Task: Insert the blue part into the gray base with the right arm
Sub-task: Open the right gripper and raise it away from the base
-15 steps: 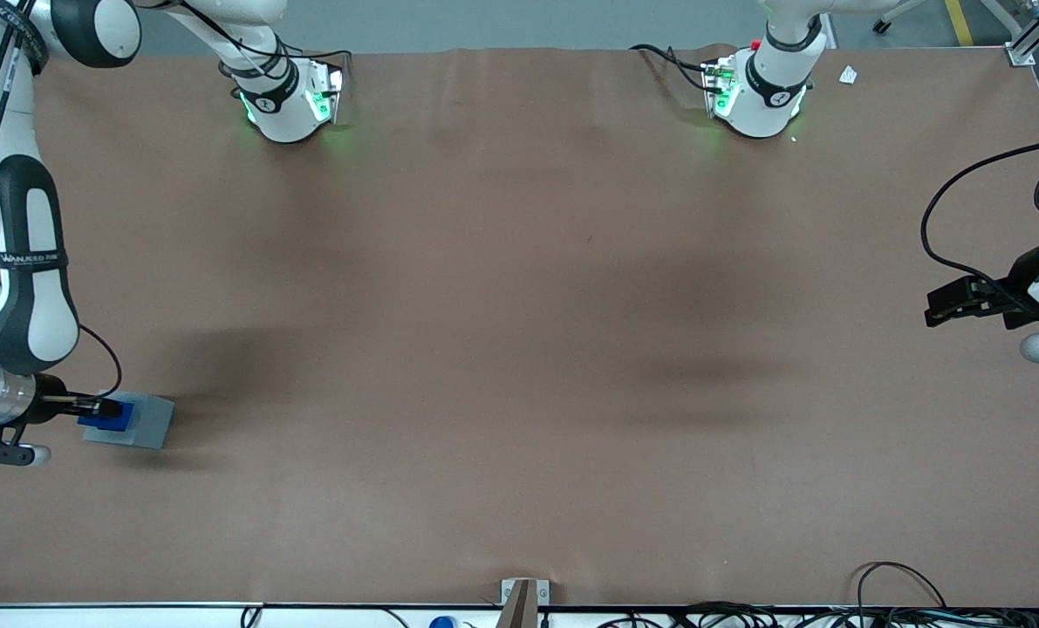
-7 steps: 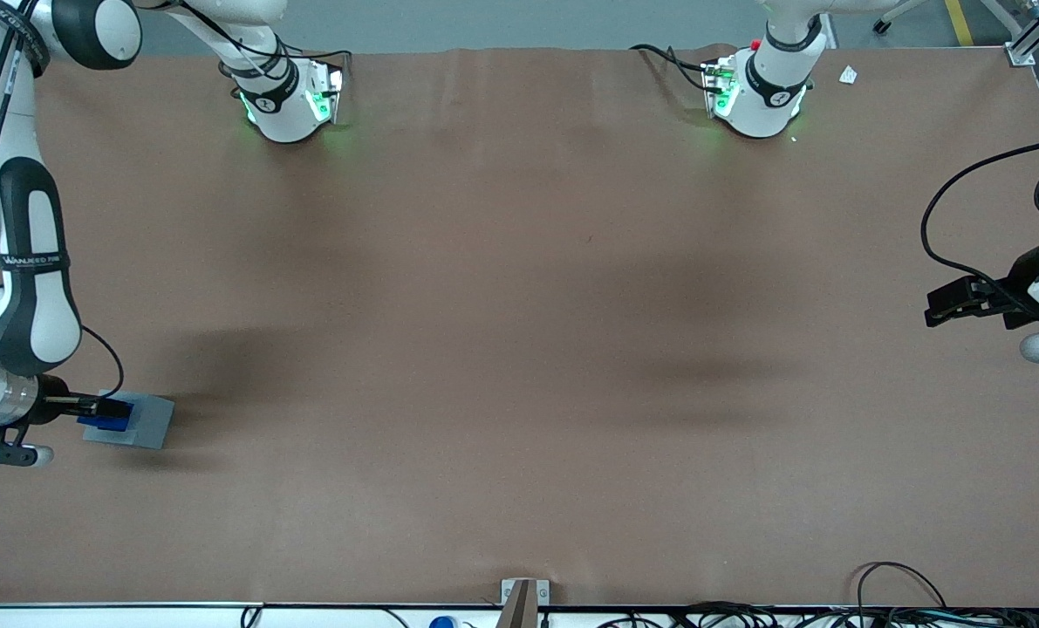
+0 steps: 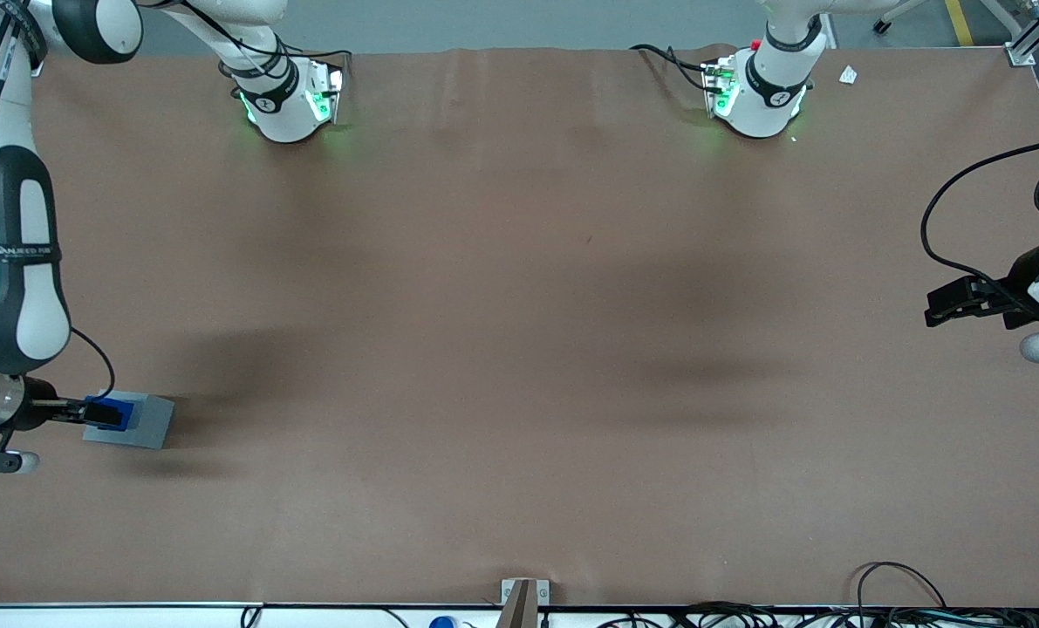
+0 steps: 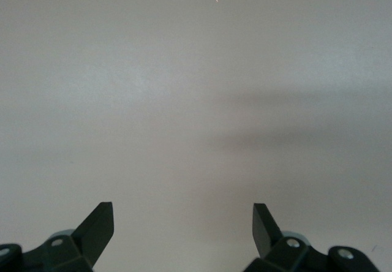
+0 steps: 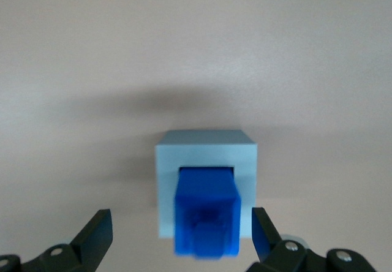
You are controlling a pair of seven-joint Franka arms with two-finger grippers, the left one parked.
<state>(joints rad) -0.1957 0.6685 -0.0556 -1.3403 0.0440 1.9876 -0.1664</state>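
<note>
Blue part (image 5: 206, 211): seated in gray base (image 5: 205, 144) recess, apparently fully. Gripper (image 5: 182, 232): jaws now wide, released, risen above part since a second ago. Insertion judged complete. Bench (image 3: 519, 349) at working arm's end.

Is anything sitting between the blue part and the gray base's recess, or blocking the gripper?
Nothing visible does. The blue part already stands in the recess of the gray base. The gripper hangs above it with fingers open and apart from the part; only bare table surrounds the base.
</note>
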